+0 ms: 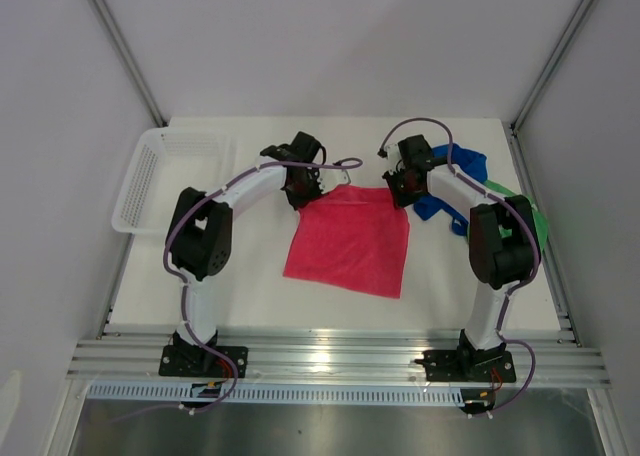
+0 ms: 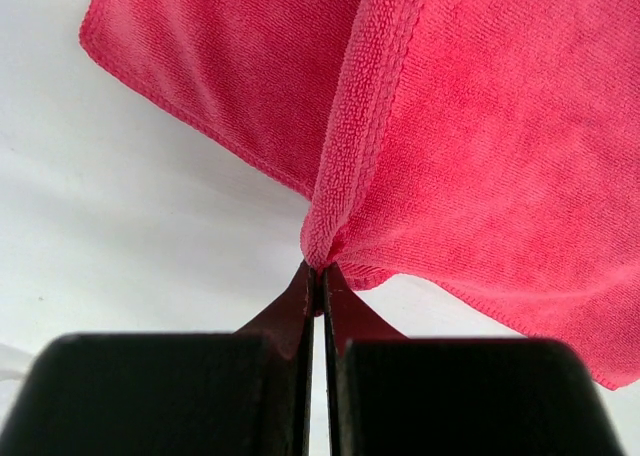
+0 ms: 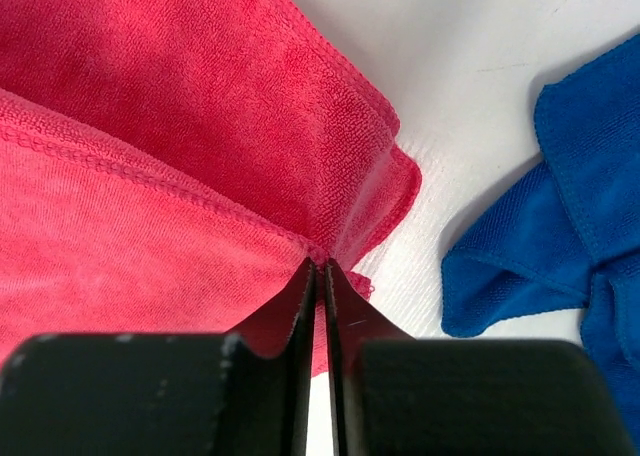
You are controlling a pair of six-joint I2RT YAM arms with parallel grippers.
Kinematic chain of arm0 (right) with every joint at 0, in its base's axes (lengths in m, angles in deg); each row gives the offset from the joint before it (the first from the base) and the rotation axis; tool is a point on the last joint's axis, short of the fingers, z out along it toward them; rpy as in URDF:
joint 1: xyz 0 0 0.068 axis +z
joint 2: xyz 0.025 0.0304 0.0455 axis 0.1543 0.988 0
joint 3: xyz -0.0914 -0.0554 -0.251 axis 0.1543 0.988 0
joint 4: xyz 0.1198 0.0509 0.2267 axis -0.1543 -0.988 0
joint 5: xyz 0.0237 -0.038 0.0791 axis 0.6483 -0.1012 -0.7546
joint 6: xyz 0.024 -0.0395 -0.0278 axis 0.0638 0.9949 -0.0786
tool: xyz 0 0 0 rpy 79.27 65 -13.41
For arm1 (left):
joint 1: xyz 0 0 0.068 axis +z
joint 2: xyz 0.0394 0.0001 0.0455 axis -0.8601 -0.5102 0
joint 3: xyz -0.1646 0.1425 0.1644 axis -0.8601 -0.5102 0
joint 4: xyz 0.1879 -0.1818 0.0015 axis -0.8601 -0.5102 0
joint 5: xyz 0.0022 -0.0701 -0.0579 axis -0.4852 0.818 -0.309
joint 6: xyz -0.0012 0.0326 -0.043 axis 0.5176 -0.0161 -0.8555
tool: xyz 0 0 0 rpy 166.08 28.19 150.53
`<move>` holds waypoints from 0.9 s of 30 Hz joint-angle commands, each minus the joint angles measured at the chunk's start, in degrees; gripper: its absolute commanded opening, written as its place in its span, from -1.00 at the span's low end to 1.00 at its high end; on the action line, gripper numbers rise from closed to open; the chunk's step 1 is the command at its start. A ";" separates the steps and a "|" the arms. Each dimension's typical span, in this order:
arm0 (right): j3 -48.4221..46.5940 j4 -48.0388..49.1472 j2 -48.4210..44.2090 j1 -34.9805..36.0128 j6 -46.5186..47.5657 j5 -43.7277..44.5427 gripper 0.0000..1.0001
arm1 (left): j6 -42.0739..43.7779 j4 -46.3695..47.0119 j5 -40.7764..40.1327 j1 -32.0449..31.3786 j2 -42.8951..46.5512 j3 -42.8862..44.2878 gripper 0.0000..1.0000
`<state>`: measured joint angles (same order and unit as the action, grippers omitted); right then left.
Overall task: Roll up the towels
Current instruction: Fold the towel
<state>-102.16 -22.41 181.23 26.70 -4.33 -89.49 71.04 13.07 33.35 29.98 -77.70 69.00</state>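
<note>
The left hand (image 2: 318,268) and right hand (image 3: 320,264) each pinched a far corner of the pink towel (image 1: 350,241), spread nearward on the worktop (image 1: 250,286).

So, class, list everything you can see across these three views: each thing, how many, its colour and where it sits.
pink-red towel: one, pink-red, spread mid-table, both far corners pinched
blue towel: one, royal blue, crumpled at the far right, beside the pink-red one
green towel: one, bright green, right edge, partly hidden by the right arm
basket: one, white mesh, far left corner of the table
table: one, white, under everything
left gripper: one, black, shut on the pink-red towel's far left corner
right gripper: one, black, shut on its far right corner
</note>
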 commanded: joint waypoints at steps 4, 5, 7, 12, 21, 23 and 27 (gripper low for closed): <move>0.22 0.63 -0.91 0.02 -0.52 -0.66 -0.73 | -1.50 -0.45 -0.67 0.34 1.80 3.28 -0.99; 0.22 0.81 -0.30 -0.07 -0.69 -1.01 -0.72 | -1.50 -0.45 -0.76 0.43 1.62 3.36 -0.99; -0.13 0.90 1.29 -0.07 -1.13 -1.36 -0.67 | -1.59 -0.54 -0.76 0.34 1.26 3.37 -0.99; 0.22 1.07 2.00 -0.16 -1.92 -2.50 -0.53 | -1.42 -0.45 -1.03 0.34 0.30 3.10 -0.99; 1.19 2.04 2.17 -0.60 -2.54 -3.91 -0.65 | -1.50 -0.36 -0.85 0.34 -0.14 3.37 -0.99; 1.01 2.13 2.26 -0.68 -2.54 -4.26 -0.80 | -1.42 -0.45 -0.94 0.34 -0.06 3.36 -0.99; 1.10 2.22 1.82 -0.86 -2.98 -3.04 -1.00 | -1.68 0.16 -1.55 0.34 0.12 3.45 -0.99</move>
<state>-100.98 -21.76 183.06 26.22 -6.94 -92.83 70.58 12.86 32.63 29.98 -77.73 70.18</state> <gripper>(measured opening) 0.015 0.011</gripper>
